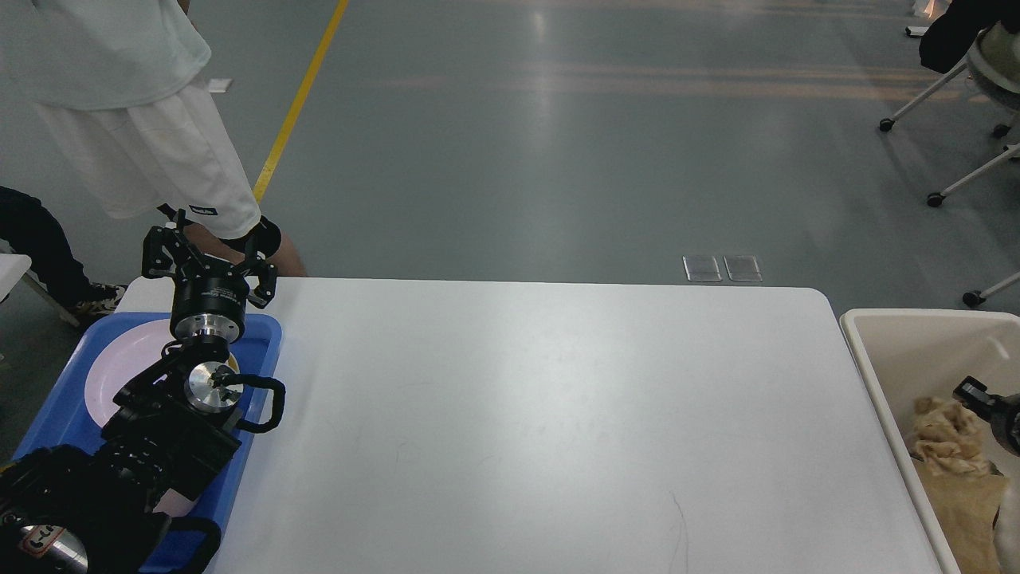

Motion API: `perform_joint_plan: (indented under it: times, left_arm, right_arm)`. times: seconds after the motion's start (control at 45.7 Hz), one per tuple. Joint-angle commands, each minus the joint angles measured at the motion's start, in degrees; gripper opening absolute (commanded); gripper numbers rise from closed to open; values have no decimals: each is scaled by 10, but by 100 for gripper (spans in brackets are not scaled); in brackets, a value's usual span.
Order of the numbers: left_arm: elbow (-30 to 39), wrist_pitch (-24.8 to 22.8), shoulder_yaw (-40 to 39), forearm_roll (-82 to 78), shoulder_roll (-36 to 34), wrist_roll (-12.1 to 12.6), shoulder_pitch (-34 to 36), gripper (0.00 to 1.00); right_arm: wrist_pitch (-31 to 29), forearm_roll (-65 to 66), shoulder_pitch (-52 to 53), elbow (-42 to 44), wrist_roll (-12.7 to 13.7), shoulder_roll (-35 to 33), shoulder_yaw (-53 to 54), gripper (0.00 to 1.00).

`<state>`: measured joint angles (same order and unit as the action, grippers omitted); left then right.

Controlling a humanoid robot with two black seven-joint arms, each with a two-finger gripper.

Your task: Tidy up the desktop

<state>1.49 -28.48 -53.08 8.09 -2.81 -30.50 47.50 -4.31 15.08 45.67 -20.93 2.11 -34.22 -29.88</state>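
The white desktop (542, 422) lies in front of me with nothing standing on its bare surface. My left gripper (209, 245) is open and empty, held above the far end of a blue tray (267, 343) at the table's left edge. Only a small dark tip of my right gripper (978, 396) shows at the right edge, inside the cream bin (865, 351). A crumpled tan paper wad (948, 434) lies in the bin just below that tip. My right gripper has let go of the wad, but I cannot tell whether the tip touches it.
A pink plate (119, 367) lies in the blue tray, partly hidden by my left arm. Brown paper (960, 510) lies lower in the bin. A person in white shorts (151, 151) stands at the table's far left corner. Chair legs (948, 175) stand at the far right.
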Motion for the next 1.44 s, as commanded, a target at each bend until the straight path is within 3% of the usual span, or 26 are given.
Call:
perform_joint_plan:
  times: [0.0, 0.284, 0.525, 0.591, 0.81, 0.897, 1.182, 1.422]
  left_arm:
    - [0, 0, 0, 0, 0, 0, 0, 96]
    - [0, 0, 0, 0, 0, 0, 0, 96]
    - [0, 0, 1, 0, 0, 0, 0, 96]
    - [0, 0, 0, 0, 0, 0, 0, 96]
    - [0, 0, 0, 0, 0, 0, 0, 96]
    - [0, 0, 0, 0, 0, 0, 0, 96]
    - [0, 0, 1, 0, 0, 0, 0, 96]
    - [0, 0, 0, 0, 0, 0, 0, 96]
  right_arm:
    - [2, -1, 3, 2, 2, 4, 65, 100]
    - [0, 0, -17, 5, -4, 1, 462, 100]
    - [-4, 0, -31, -15, -6, 32, 688, 100]
    - [-4, 0, -32, -24, -24, 49, 732, 100]
    - [-8, 1, -36, -38, -198, 102, 780, 100]
    - [-9, 0, -34, -39, -241, 121, 785, 100]
    - [-10, 3, -46, -62, -259, 194, 849, 100]
    - [-10, 7, -37, -58, -262, 193, 847, 100]
